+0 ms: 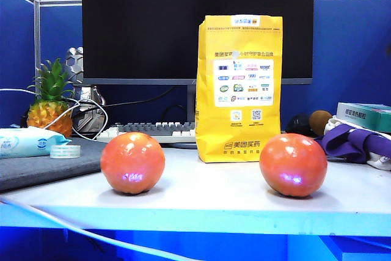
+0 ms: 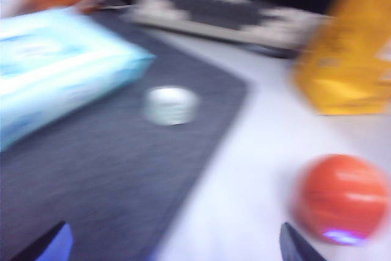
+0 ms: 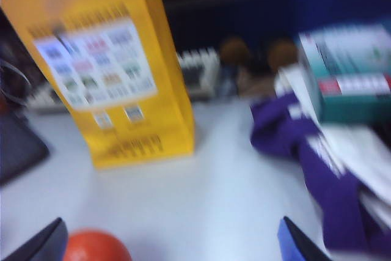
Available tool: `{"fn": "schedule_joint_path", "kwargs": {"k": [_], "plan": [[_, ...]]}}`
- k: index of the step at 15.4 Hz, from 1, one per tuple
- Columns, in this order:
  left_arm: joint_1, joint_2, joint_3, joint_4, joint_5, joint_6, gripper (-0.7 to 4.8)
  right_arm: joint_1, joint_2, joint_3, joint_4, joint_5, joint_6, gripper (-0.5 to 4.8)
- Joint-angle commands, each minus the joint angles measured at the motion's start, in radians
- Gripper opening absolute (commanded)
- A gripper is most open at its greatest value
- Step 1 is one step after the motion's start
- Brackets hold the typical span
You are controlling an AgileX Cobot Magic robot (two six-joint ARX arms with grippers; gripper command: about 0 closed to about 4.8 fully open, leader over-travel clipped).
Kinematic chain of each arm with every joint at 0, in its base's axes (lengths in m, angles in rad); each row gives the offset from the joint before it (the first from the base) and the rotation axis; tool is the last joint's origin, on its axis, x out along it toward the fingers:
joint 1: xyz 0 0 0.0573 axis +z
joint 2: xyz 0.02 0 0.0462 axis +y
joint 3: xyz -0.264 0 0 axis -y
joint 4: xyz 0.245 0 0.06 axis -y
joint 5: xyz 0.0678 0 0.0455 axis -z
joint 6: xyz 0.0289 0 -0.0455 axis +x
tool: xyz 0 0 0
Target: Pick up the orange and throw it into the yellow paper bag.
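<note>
Right gripper (image 3: 171, 246): only its two dark fingertips show at the edge of the right wrist view. They are spread wide with nothing between them. The orange (image 3: 95, 246) lies on the table just ahead of the gap, close to one fingertip and not touching it. The yellow paper bag (image 3: 104, 71) stands further ahead, beyond the orange. This view is blurred.

Left gripper (image 2: 174, 250): fingertips likewise far apart and empty, in a heavily blurred view. A paler fruit (image 2: 342, 197) sits just ahead of one fingertip. A tape roll (image 2: 171, 104) and a wipes pack (image 2: 61, 71) lie further ahead on a grey mat (image 2: 122, 169). Neither gripper shows in the exterior view.

Surface: white table (image 1: 214, 197), grey mat on one side. In the exterior view the orange (image 1: 293, 164) and the paler fruit (image 1: 132, 163) sit well apart near the front edge, with the bag (image 1: 239, 90) between them and further back.

Room: a keyboard (image 1: 156, 130) and dark monitor (image 1: 195, 22) stand behind the bag, with blue partitions (image 1: 351, 47) beyond. A pineapple (image 1: 50, 107) is on the mat side, a purple cloth (image 1: 354, 142) and a teal box (image 1: 366, 116) on the orange's side.

Orientation: the orange is round, with no long axis to tell. The bag is upright, its long axis vertical, its top unfolded and its printed face toward the front edge.
</note>
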Motion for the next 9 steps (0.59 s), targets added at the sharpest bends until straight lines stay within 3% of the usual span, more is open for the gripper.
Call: {"fn": "schedule_joint_path", "kwargs": {"k": [1,4,7,9], "plan": [[0.001,0.001,0.015,0.066,0.096,-0.029,4.67,0.0,0.0,-0.008,0.062,-0.005,0.003,4.48],[0.001,0.001,0.042,0.066,0.121,-0.079,4.68,0.001,0.0,-0.008,0.061,-0.042,0.004,4.48],[0.0,0.004,0.072,0.045,0.142,-0.076,4.79,0.01,0.005,-0.002,0.077,-0.165,0.004,4.51],[-0.002,0.036,0.08,0.023,0.147,-0.076,4.79,0.039,0.024,0.029,0.065,-0.161,0.004,4.53]]}}
